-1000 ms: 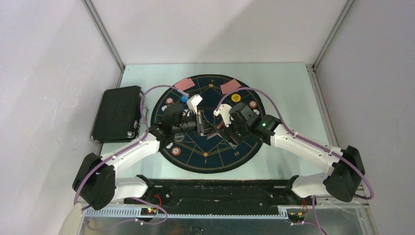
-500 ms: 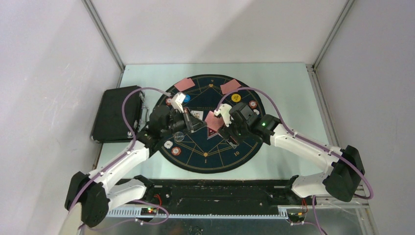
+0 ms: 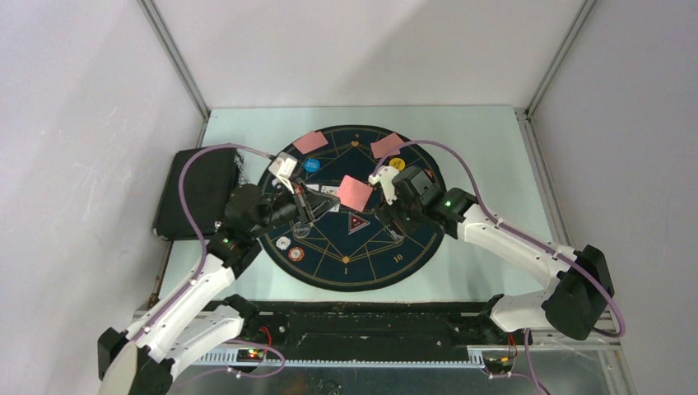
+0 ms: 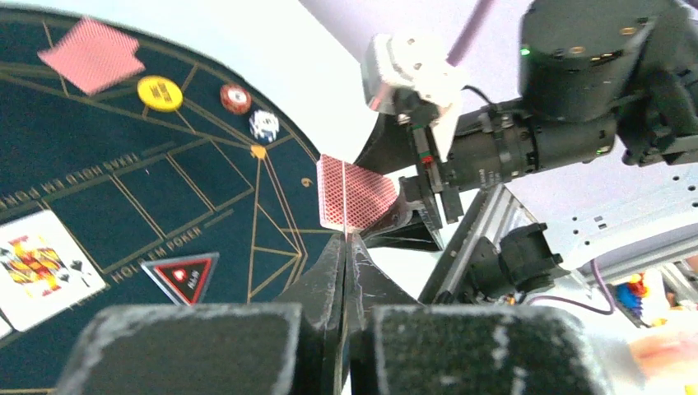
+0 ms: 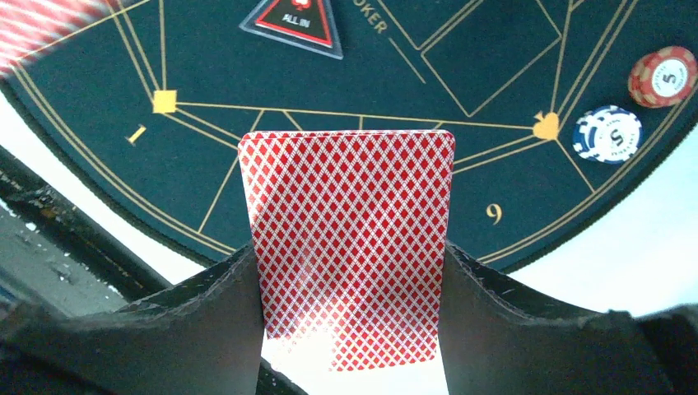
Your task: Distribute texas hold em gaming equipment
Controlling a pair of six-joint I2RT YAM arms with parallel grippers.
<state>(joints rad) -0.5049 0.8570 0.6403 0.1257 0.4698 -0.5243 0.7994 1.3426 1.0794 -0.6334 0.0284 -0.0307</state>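
Note:
My right gripper (image 3: 368, 200) (image 5: 350, 251) is partly open around pink-backed playing cards (image 5: 350, 247), holding them by their side edges above the mat; the same cards (image 3: 355, 193) (image 4: 366, 193) show in the other views. My left gripper (image 3: 326, 202) (image 4: 346, 240) is shut, with a thin white card edge (image 4: 345, 197) pinched at its tips, facing the right gripper. A face-up card (image 4: 41, 263) and the red triangular token (image 3: 359, 223) (image 4: 181, 276) lie on the mat. Two pink cards (image 3: 310, 141) (image 3: 388, 145), a blue chip (image 3: 312, 164) and a yellow chip (image 3: 397, 164) sit toward the back.
The dark round mat (image 3: 346, 276) with gold lines covers the table's middle. A black case (image 3: 196, 191) lies at the left edge. A white chip (image 3: 284, 243) and a grey chip (image 3: 302, 231) sit under my left arm. Red-white (image 5: 663, 76) and blue-white (image 5: 609, 134) chips lie at the mat's right rim.
My left gripper has drawn back to the left, away from the right gripper, staying shut. The right gripper has shifted slightly toward the back with its pink cards.

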